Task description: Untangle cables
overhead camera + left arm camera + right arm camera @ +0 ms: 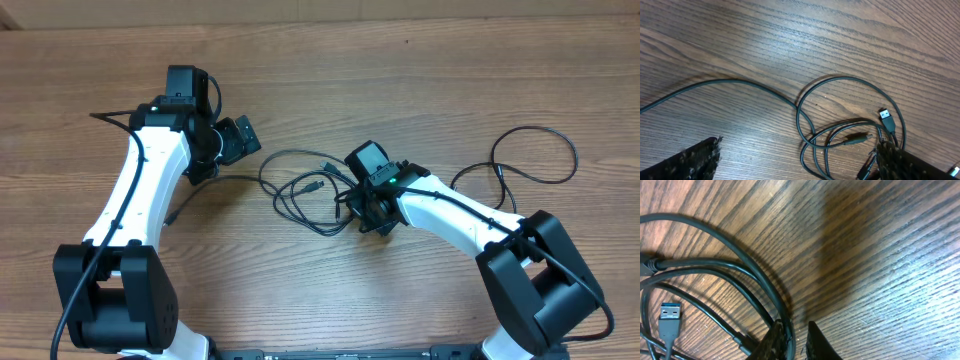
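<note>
The cables point(305, 190) lie in loose tangled loops on the wood table between my two arms. In the left wrist view the cables point(847, 130) curl below and to the right, with a USB plug point(886, 116) on top. My left gripper point(800, 167) hangs open above their left side with nothing between its fingers; it sits left of the tangle point(237, 140). My right gripper point(368, 215) is down at the tangle's right edge. In the right wrist view, the right gripper point(797, 342) has its jaws nearly together round one cable strand point(787, 330), which presses against the left finger.
Another thin black cable point(535, 150) lies in a wide loop at the far right, by the right arm. A single strand point(195, 195) trails left from the tangle under the left arm. A blue-tongued USB plug point(669, 315) lies left of the right gripper.
</note>
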